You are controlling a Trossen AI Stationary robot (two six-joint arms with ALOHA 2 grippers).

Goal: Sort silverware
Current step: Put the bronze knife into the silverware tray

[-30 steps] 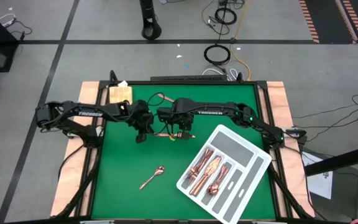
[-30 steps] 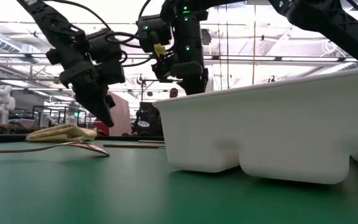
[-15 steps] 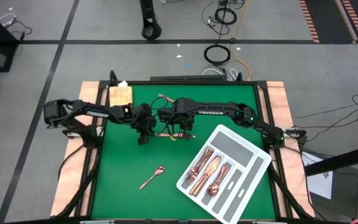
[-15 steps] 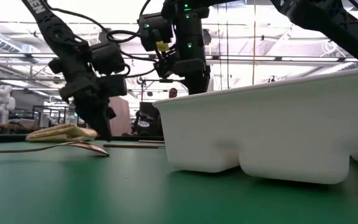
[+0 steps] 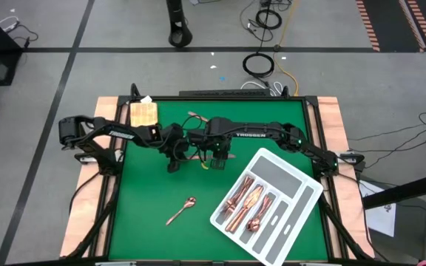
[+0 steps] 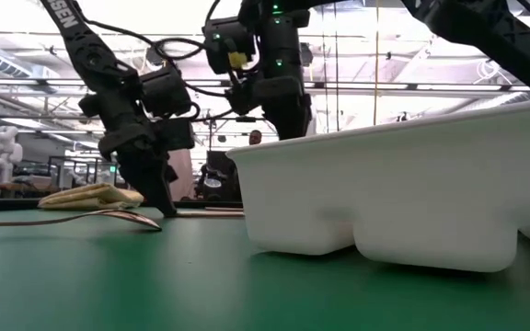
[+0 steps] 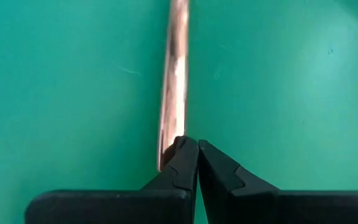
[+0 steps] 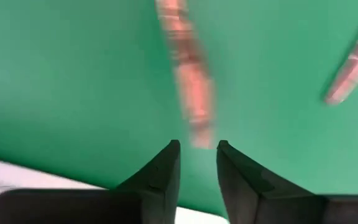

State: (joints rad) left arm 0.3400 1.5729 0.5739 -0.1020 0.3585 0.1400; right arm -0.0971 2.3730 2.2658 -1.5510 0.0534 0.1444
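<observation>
Copper utensil [image 7: 174, 81] lies on my green table [image 5: 146, 192]; left pincer [image 7: 197, 163] is pressed together touching its end, right pincer [image 8: 197, 163] slightly spread above its other end.

green desk [image 5: 146, 192] carrying white tray [image 5: 294, 203] at right, lone spoon [image 5: 182, 210] lying near front, yellow cloth [image 5: 143, 112] sitting back-left, couple copper pieces [image 5: 198, 159] lying mid-desk
</observation>
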